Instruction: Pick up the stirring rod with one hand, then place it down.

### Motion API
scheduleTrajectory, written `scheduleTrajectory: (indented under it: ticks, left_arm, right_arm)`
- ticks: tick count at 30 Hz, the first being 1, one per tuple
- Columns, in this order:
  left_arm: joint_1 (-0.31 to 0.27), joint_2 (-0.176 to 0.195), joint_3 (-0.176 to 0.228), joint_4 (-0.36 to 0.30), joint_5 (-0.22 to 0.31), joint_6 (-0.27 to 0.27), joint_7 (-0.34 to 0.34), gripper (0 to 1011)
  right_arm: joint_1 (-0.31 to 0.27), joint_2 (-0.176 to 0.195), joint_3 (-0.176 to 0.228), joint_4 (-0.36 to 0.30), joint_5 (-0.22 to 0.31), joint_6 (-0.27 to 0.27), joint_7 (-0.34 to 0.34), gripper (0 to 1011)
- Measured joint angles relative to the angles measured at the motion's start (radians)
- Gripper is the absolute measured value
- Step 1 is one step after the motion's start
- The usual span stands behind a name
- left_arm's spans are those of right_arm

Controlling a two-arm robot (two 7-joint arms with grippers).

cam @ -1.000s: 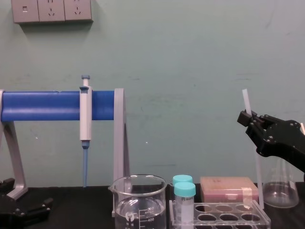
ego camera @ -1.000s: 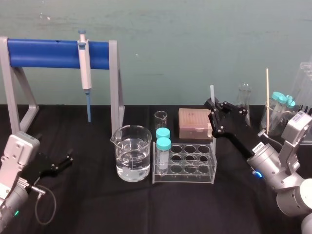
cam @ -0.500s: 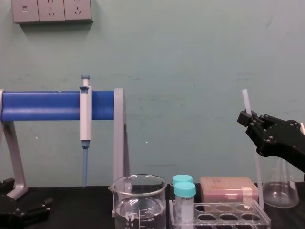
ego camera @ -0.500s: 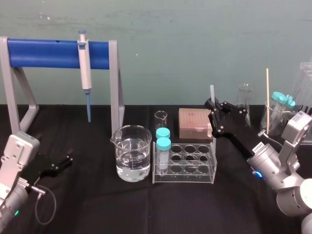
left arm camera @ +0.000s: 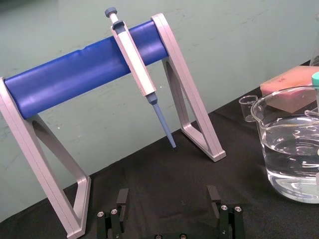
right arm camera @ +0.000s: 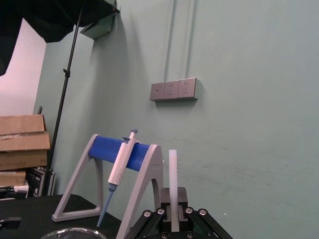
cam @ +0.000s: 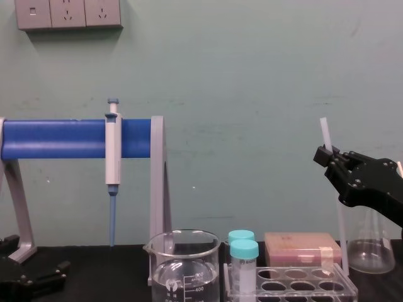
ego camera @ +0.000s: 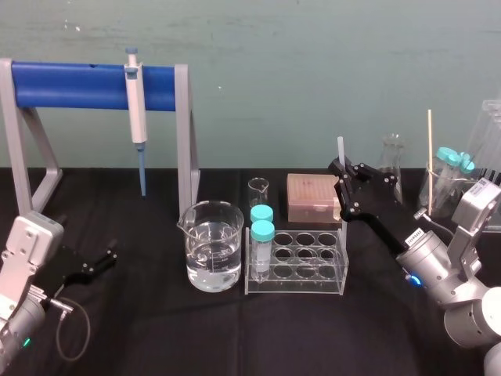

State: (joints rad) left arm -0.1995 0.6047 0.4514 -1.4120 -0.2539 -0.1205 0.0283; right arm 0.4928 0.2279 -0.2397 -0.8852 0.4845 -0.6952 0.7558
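We see the stand [ego camera: 78, 82] at the beaker's [ego camera: 211, 247] eleven o'clock, the rack [ego camera: 297, 268] at its three. Our left gripper [ego camera: 106, 260] rests at the beaker's nine o'clock, fingers spread, empty. At the rack's one o'clock our right gripper [ego camera: 339, 167] pinches the rod [ego camera: 340, 147], held nearly upright.

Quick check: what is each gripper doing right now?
Left gripper: open, holding nothing.
Right gripper: closed on the stirring rod, which stands upright.
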Motion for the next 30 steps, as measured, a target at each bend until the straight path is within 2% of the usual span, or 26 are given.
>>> scheduleTrajectory:
  ticks: [30]
  left_arm:
    - [0.000, 0.000, 0.000, 0.000, 0.000, 0.000, 0.000, 1000]
  right_arm:
    - [0.000, 0.000, 0.000, 0.000, 0.000, 0.000, 0.000, 72]
